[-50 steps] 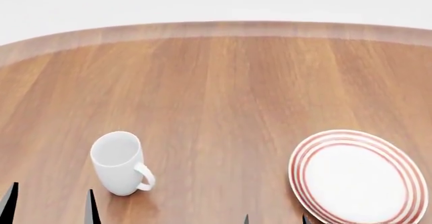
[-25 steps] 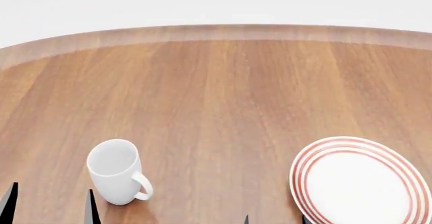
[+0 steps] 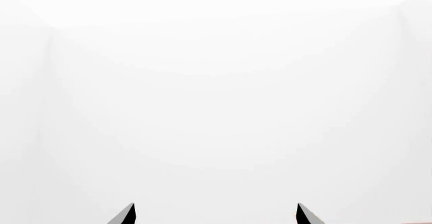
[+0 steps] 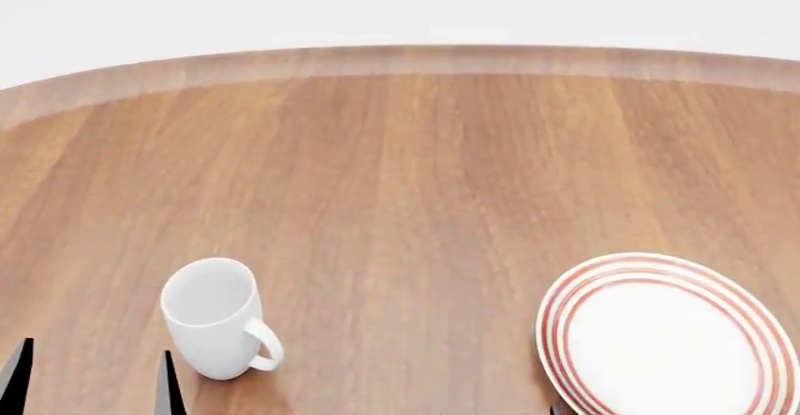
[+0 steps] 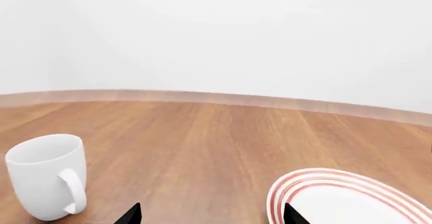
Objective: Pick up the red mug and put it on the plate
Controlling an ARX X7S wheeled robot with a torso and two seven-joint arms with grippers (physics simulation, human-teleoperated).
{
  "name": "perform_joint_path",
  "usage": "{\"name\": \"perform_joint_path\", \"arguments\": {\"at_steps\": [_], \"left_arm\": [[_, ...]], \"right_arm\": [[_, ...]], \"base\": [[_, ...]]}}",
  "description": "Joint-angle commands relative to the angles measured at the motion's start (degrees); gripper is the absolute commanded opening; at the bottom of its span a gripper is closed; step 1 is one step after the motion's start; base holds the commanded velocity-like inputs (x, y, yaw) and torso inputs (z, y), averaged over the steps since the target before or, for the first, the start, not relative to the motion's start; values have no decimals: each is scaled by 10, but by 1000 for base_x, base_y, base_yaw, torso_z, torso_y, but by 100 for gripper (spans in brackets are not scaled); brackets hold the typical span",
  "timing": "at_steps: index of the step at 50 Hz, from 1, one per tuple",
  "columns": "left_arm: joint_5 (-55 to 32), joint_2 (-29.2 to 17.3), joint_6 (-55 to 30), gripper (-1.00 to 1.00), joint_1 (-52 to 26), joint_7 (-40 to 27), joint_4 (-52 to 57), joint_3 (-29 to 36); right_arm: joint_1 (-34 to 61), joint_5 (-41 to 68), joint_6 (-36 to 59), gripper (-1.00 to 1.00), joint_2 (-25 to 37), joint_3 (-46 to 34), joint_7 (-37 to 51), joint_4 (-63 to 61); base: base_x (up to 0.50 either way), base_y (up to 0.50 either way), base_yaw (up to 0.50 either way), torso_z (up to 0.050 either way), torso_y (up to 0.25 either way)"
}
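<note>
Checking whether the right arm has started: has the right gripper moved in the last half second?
Yes. In the head view the round white red-ringed plate stays put, while the right gripper has sunk toward the bottom edge, nearly out of frame.

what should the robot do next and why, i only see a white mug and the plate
Probably pan or tilt the head to search before moving an arm. No red mug shows in any view: the head view has only a white mug and the plate on the table. Both claws sit low at the frame edge, open and empty, the left claw near the white mug.
</note>
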Motion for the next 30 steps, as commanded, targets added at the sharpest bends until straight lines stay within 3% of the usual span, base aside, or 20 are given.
{"name": "perform_joint_path", "arguments": {"at_steps": [1,14,30], "left_arm": [[-4,-2,2,100,-1,0,-1,4],[-8,-3,7,100,-3,-1,-4,8],[-12,-6,6,100,-4,1,-4,14]], "right_arm": [[-45,-5,57,100,39,-1,23,-124],[-107,-10,64,100,72,2,37,-209],[-218,-28,-66,100,103,6,29,-185]], "base": [[0,0,0,0,0],[0,0,0,0,0],[0,0,0,0,0]]}}
